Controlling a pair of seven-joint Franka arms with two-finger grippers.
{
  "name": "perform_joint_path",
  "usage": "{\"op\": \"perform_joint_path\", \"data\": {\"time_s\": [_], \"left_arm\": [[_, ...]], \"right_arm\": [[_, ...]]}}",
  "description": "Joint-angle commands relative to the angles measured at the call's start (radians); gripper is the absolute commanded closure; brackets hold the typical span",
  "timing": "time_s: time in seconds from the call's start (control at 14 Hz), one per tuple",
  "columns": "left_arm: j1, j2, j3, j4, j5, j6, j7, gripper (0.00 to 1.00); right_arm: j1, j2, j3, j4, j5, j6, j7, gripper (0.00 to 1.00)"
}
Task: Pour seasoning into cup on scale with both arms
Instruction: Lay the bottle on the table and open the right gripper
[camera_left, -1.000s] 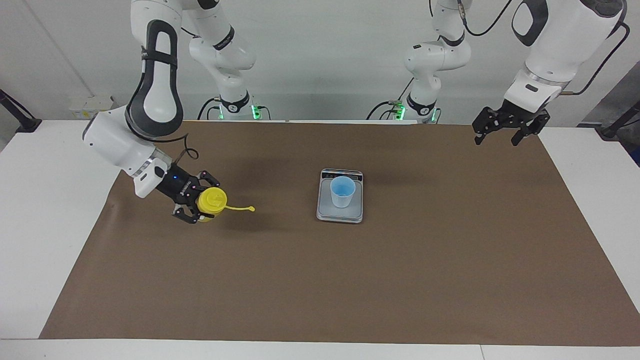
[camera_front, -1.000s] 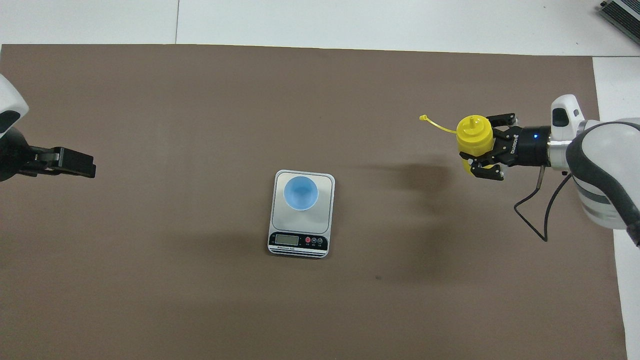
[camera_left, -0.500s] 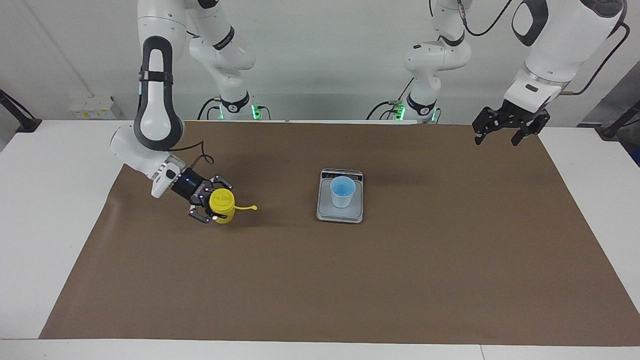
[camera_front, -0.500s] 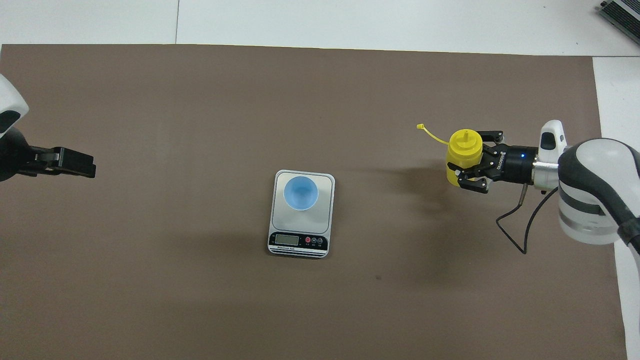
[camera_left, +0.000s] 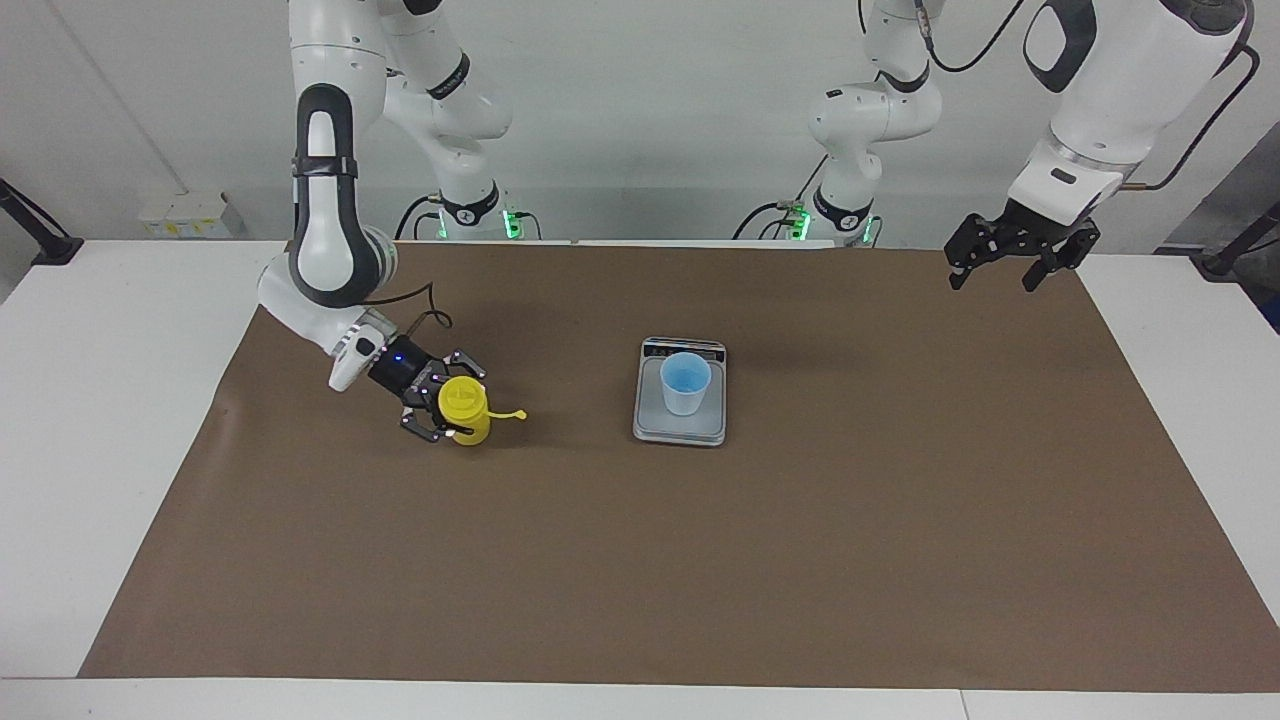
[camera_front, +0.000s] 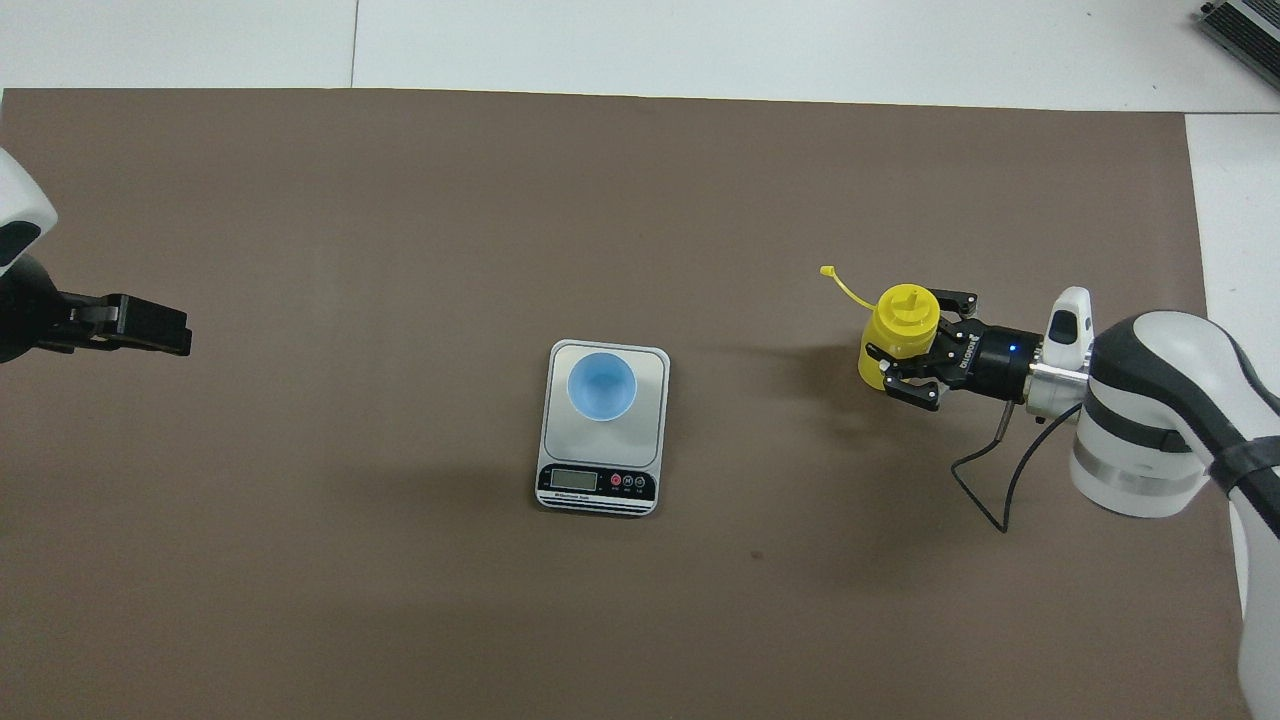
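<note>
Seasoning bottle (camera_left: 465, 409) hangs tilted just above mat, right fingers (camera_left: 432, 432) clasping it.

Two white jointed arms are seen, each built of rounded glossy shells with dark grey bands at the joints. On the right arm (camera_left: 325, 215) a long dark grey oval panel with a white inset is carried along the forearm, crossed by a black strap. A similar dark-rimmed panel is shown on the left arm (camera_left: 1105, 95). Green lights are lit at both bases. Black cables are looped from the wrists, one curled at the 6 o'clock side of the right wrist in the overhead view. The right gripper (camera_front: 915, 350) is made of black linkages dotted with pale screw heads, marked with white lettering and a small blue light. The left gripper (camera_left: 1010, 262) is black throughout.
</note>
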Motion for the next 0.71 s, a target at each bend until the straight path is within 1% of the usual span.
{"op": "perform_joint_path", "data": {"time_s": [0.0,0.36,0.64], "left_arm": [[0.011,-0.017,-0.002,-0.011,-0.011,-0.005,0.014,0.00],[0.011,-0.017,-0.002,-0.011,-0.011,-0.005,0.014,0.00],[0.011,-0.017,-0.002,-0.011,-0.011,-0.005,0.014,0.00]], "right_arm": [[-0.009,-0.047,0.007,-0.046,0.044,0.014,-0.051,0.00],[-0.016,-0.050,0.004,-0.049,0.042,0.009,-0.077,0.00],[-0.041,-0.078,0.002,-0.084,0.027,0.003,-0.099,0.00]]}}
